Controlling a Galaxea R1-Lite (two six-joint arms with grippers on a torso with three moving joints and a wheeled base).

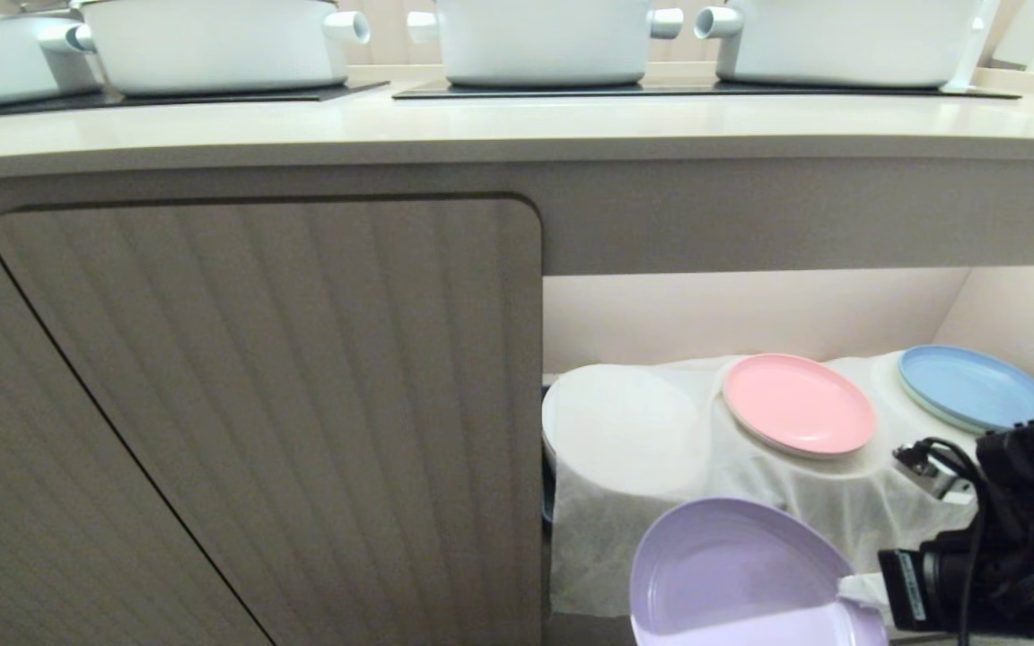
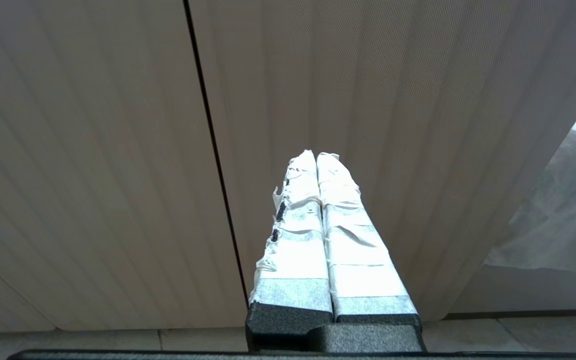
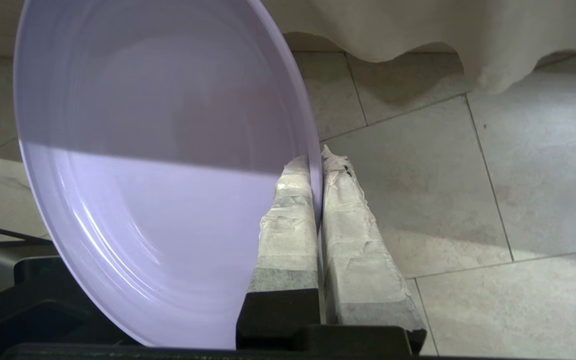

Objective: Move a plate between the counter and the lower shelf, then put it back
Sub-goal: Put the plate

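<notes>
We see our right gripper [image 3: 318, 165] with its jaws clamped on the rim of the lilac plate [image 3: 158, 165], which tilts steeply beside them, below the worktop [image 1: 517, 126]. Our left gripper [image 2: 316, 159] has its jaws together.

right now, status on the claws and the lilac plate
Right claw shut on lilac plate rim, plate tilted, off the shelf. Left claw shut, empty, facing cabinet door. Pink plate, blue plate on draped shelf.
</notes>
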